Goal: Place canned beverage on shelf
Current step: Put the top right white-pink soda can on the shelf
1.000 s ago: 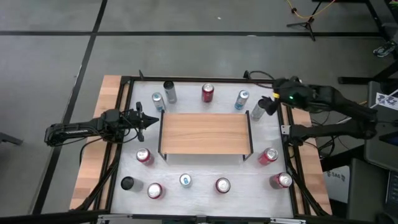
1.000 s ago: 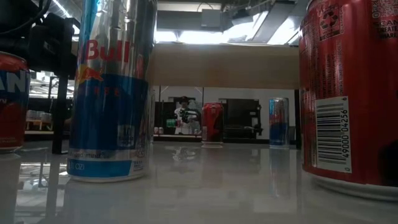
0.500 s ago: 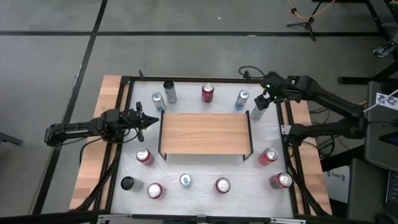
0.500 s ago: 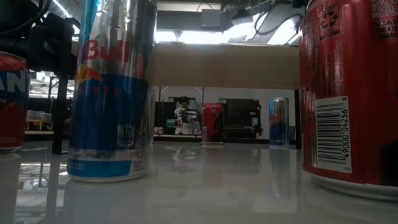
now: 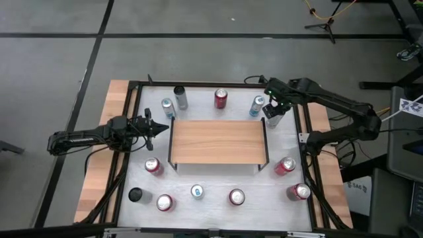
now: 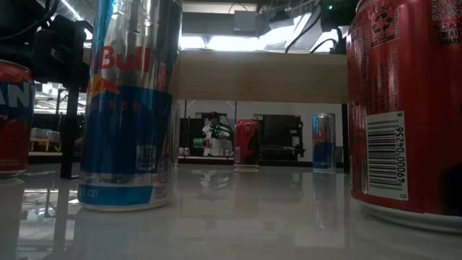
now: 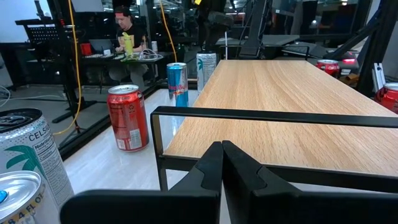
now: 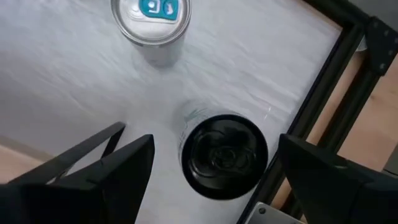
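Note:
The shelf [image 5: 218, 141], a light wooden board on thin black legs, stands in the middle of the white table. A silver can with a dark top [image 8: 225, 155] stands upright on the table off the shelf's far right corner [image 5: 270, 122]. My right gripper [image 8: 216, 148] hangs open above this can, pointing steeply down, with one finger on either side of the top and clear of it; it also shows in the high view [image 5: 275, 110]. My left gripper [image 5: 158, 127] waits shut and level at the shelf's left end [image 7: 222, 163].
Several cans stand around the shelf: a blue-tabbed one [image 8: 151, 15] just beside the dark-topped can, a red one [image 5: 220, 99] at the far side, and red ones [image 5: 285, 165] at the right. The table's black frame [image 8: 329, 81] runs close by. A person [image 7: 127, 31] sits beyond the table.
My right gripper has swung from the table's far right edge toward the left and down, coming over the dark-topped can. It has tipped from a slant to pointing steeply down, and its fingers have stayed open. The cans and the shelf have not moved.

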{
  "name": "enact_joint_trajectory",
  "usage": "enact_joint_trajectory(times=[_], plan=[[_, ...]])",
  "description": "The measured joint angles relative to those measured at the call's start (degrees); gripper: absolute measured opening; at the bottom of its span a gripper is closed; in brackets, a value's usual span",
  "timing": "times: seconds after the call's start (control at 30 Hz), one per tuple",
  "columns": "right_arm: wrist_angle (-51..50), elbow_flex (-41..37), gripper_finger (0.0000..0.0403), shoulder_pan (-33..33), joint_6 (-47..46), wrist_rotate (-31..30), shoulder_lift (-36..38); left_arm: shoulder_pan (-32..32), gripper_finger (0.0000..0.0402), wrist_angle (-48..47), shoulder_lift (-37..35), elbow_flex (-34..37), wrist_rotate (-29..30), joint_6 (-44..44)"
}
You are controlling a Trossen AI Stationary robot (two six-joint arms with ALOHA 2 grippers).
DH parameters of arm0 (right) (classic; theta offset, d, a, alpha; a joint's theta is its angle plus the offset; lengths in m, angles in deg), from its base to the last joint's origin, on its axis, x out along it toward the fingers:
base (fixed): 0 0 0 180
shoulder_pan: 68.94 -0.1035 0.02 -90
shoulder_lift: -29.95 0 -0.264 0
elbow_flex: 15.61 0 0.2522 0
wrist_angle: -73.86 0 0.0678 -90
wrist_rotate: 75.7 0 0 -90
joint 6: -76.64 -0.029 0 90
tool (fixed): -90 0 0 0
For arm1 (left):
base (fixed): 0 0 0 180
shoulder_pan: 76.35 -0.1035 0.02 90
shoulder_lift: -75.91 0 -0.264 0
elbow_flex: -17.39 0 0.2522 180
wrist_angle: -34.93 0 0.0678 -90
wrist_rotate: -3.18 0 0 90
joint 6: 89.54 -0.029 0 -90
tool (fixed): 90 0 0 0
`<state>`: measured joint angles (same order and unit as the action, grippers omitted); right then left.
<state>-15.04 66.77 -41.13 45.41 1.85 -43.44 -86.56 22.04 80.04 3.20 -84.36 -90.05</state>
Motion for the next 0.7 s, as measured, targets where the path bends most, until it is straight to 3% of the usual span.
enact_joint_trajectory(times=[0.7], plan=[[-2.5, -1.5, 0.0335, 0.0, -0.1, -1.4, -2.4, 0.0, 0.0, 0.0, 0.0, 0.0, 0.0, 0.1]])
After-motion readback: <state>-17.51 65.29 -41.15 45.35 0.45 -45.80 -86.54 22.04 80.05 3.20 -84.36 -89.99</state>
